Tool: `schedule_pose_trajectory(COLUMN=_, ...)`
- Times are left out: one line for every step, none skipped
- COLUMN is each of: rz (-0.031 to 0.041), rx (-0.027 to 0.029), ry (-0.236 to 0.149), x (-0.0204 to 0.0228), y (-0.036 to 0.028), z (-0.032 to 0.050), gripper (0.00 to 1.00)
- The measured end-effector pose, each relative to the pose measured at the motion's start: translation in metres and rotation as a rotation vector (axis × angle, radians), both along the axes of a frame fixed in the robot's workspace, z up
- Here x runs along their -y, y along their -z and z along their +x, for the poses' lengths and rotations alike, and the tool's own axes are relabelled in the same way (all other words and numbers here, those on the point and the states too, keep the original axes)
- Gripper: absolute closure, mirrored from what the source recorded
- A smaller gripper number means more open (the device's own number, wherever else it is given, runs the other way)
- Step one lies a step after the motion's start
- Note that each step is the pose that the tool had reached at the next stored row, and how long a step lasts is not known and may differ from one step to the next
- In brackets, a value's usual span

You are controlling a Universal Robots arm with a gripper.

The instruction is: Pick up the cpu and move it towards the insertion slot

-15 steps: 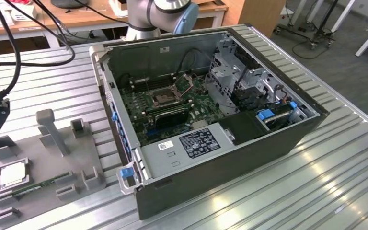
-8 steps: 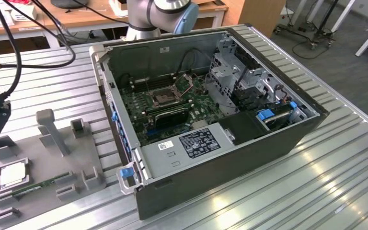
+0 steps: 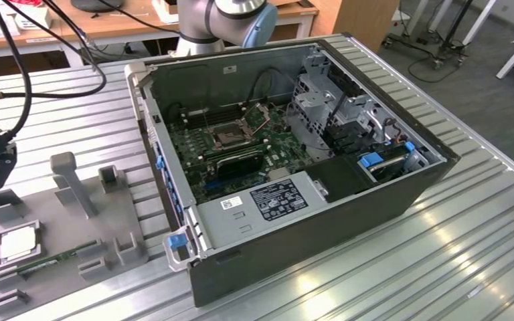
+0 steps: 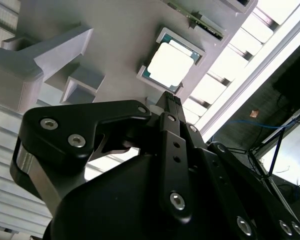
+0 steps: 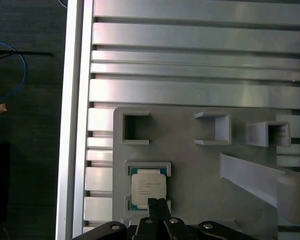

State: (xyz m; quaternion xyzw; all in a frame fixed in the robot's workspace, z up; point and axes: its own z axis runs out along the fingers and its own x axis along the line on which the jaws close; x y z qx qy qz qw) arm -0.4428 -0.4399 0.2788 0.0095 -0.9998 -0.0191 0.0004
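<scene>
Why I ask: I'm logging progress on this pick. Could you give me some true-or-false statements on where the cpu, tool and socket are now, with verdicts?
1. The cpu lies in a recess of the grey fixture. True.
2. The tool holds the cpu lifted over the computer case. False: the cpu sits in its recess, and the tool is at the cpu's edge in both wrist views.
3. The insertion slot is inside the open computer case. True.
4. The computer case stands to the exterior view's left of the grey fixture. False: it stands to the fixture's right.
</scene>
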Motion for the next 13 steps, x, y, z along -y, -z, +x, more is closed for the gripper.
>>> schedule_pose_trajectory(rz=0.0000, rx=-0.0001, ry=0.000, x=0.0000, y=0.0001, z=0.0000, gripper=0.89)
schedule_pose_trajectory(rz=0.0000, rx=0.0000, ry=0.000, x=0.0000, y=0.0004, z=0.0000, gripper=0.89)
schedule_pose_trajectory(rz=0.0000, rx=0.0000, ry=0.000, x=0.0000, y=0.0007, z=0.0000, gripper=0.89)
schedule_pose_trajectory(rz=-0.0001, rx=-0.0001, ry=0.000, x=0.0000, y=0.0011, z=0.0000, gripper=0.89)
schedule_pose_trajectory(rz=0.0000, rx=0.0000, ry=0.000, x=0.0000, y=0.0017, z=0.0000, gripper=0.89)
schedule_pose_trajectory(rz=0.0000, rx=0.0000, ry=0.000, x=0.0000, y=0.0023, z=0.0000, gripper=0.89)
schedule_pose_trajectory(rz=0.0000, rx=-0.0001, ry=0.000, x=0.0000, y=0.0030, z=0.0000, gripper=0.89)
schedule_pose_trajectory(rz=0.0000, rx=-0.0001, ry=0.000, x=0.0000, y=0.0037, z=0.0000, gripper=0.89)
schedule_pose_trajectory(rz=0.0000, rx=-0.0001, ry=0.000, x=0.0000, y=0.0044, z=0.0000, gripper=0.89)
schedule_pose_trajectory(rz=0.0000, rx=-0.0001, ry=0.000, x=0.0000, y=0.0051, z=0.0000, gripper=0.89)
schedule_pose_trajectory(rz=0.0000, rx=0.0000, ry=0.000, x=0.0000, y=0.0057, z=0.0000, gripper=0.89)
schedule_pose_trajectory(rz=0.0000, rx=0.0000, ry=0.000, x=0.0000, y=0.0064, z=0.0000, gripper=0.89)
schedule_pose_trajectory(rz=0.0000, rx=-0.0001, ry=0.000, x=0.0000, y=0.0071, z=0.0000, gripper=0.89)
